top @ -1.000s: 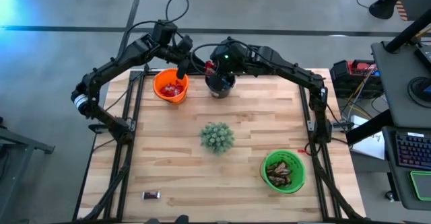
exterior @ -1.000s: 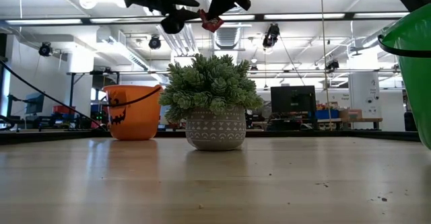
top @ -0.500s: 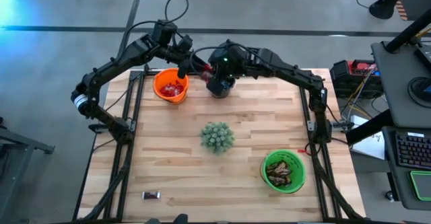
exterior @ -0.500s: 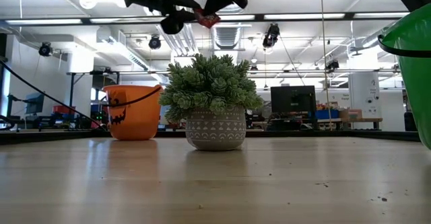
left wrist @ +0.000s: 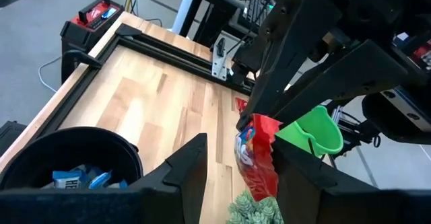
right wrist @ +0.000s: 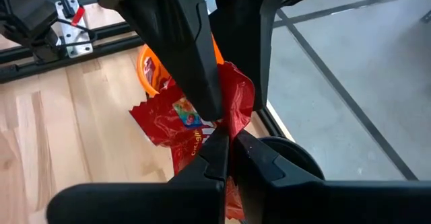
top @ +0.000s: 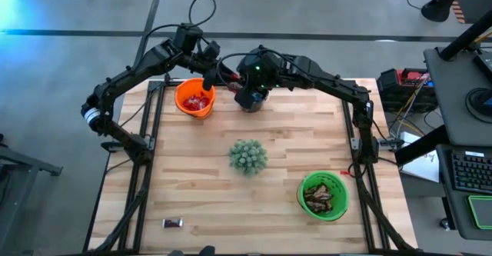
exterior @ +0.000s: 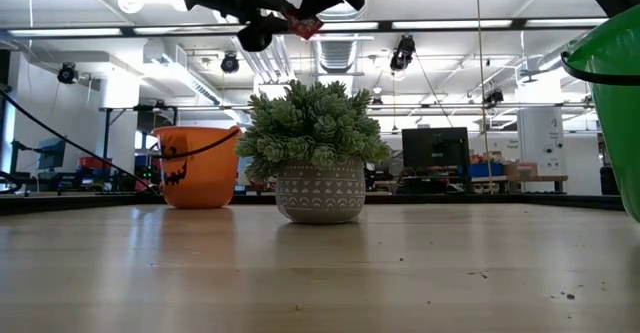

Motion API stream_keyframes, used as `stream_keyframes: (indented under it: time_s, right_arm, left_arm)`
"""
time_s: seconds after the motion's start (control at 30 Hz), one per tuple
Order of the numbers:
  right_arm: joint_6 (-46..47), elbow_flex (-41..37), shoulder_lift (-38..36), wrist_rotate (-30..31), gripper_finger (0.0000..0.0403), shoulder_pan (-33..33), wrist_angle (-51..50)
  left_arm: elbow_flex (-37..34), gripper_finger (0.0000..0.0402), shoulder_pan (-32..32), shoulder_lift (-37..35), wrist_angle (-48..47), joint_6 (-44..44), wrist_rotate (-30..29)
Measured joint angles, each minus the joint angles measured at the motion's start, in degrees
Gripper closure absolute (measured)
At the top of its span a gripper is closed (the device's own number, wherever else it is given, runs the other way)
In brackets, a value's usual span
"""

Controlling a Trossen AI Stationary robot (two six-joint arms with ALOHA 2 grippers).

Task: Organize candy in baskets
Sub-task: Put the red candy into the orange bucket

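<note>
- Right tool (right wrist: 225, 150): fingers pressed together on a red candy wrapper (right wrist: 195, 120), held in the air at the far side of the tabletop (top: 200, 179), between the orange basket (top: 194, 98) and the black basket (left wrist: 64, 153).
- Left tool (left wrist: 239, 167): fingers stand apart on either side of the same red wrapper; in the left wrist view the wrapper hangs in the gap between them. I cannot tell whether they touch it.
- The two tools meet nose to nose over the far edge; in the low view the red wrapper shows between them, high above the plant (exterior: 315, 148).
- Orange basket: far left of the tabletop, just beside the left tool, red candy inside.
- Black basket: just beside the orange one, largely covered by the right arm from above; blue-and-silver candy shows inside in the left wrist view.
- Green basket (top: 324, 196): near right, well apart from both tools, dark brown candy inside.
- One loose candy (top: 172, 223) lies on the near left of the tabletop, well apart from everything.
- Plant stands mid-tabletop.
</note>
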Motion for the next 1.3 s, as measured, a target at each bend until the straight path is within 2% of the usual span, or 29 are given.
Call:
stream_keyframes:
  time_s: [0.17,0.4,0.8,1.0,1.17,1.3]
  right_arm:
    - [0.0,0.0,0.0,0.0,0.0394,0.0,0.5]
    - [0.0,0.0,0.0,0.1,0.0394,0.0,0.5]
    - [-1.4,0.0,0.0,0.0,0.0384,0.0,0.7]
    - [-2.3,0.0,0.0,-0.4,0.0345,0.0,0.7]
    - [-2.3,0.0,0.0,-0.5,0.0297,0.0,0.8]
    - [-2.7,0.0,-0.2,-0.3,0.0259,0.0,0.2]
  left_arm:
    - [0.0,0.03,-0.4,0.0,0.0,1.7,0.0]
    - [0.0,0.0392,-0.4,0.0,0.0,3.8,0.0]
    - [0.0,0.04,-0.4,0.0,0.0,5.3,0.0]
    - [0.0,0.0401,-0.4,0.0,-0.1,5.4,-0.1]
    - [0.0,0.0401,-0.3,0.0,-0.3,6.2,-0.6]
    - [0.1,0.0401,-0.1,-0.1,-2.9,8.8,-6.4]
